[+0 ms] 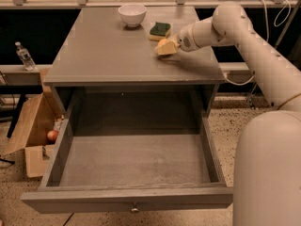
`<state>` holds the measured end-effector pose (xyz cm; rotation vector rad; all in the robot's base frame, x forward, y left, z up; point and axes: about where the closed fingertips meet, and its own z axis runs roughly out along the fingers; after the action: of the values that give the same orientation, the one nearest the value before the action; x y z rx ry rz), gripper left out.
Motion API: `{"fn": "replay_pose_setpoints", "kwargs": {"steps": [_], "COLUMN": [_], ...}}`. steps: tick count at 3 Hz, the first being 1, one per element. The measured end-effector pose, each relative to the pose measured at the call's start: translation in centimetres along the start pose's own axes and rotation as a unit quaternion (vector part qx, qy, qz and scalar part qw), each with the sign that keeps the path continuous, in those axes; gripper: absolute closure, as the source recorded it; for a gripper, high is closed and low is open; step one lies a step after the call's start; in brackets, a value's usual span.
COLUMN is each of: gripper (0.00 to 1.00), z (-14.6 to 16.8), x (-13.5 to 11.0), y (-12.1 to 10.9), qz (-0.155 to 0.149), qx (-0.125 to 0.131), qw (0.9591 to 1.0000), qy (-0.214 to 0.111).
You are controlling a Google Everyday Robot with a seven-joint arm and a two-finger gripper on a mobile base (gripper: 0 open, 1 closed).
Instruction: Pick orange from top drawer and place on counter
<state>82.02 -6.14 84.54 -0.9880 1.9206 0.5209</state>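
Observation:
The top drawer (127,199) is pulled wide open below the counter (103,51), and its inside holds nothing. My gripper (165,48) is over the right part of the counter, just in front of a green sponge. Its pale yellow fingers (167,50) are opening around the orange (162,42), which sits low, at or just above the counter surface. The arm reaches in from the right.
A white bowl (132,14) stands at the back of the counter and a green sponge (161,29) lies to its right. A cardboard box (33,131) with a reddish fruit (52,135) sits on the floor at left. A bottle (24,55) stands on a ledge at left.

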Motion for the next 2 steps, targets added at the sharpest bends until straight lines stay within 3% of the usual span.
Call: {"fn": "replay_pose_setpoints", "kwargs": {"steps": [2], "gripper": [0.0], "z": [0.05], "x": [-0.03], "y": [-1.03], "qz": [0.016], "qx": [0.006], "qw": [0.9998], "qy": [-0.008]}}
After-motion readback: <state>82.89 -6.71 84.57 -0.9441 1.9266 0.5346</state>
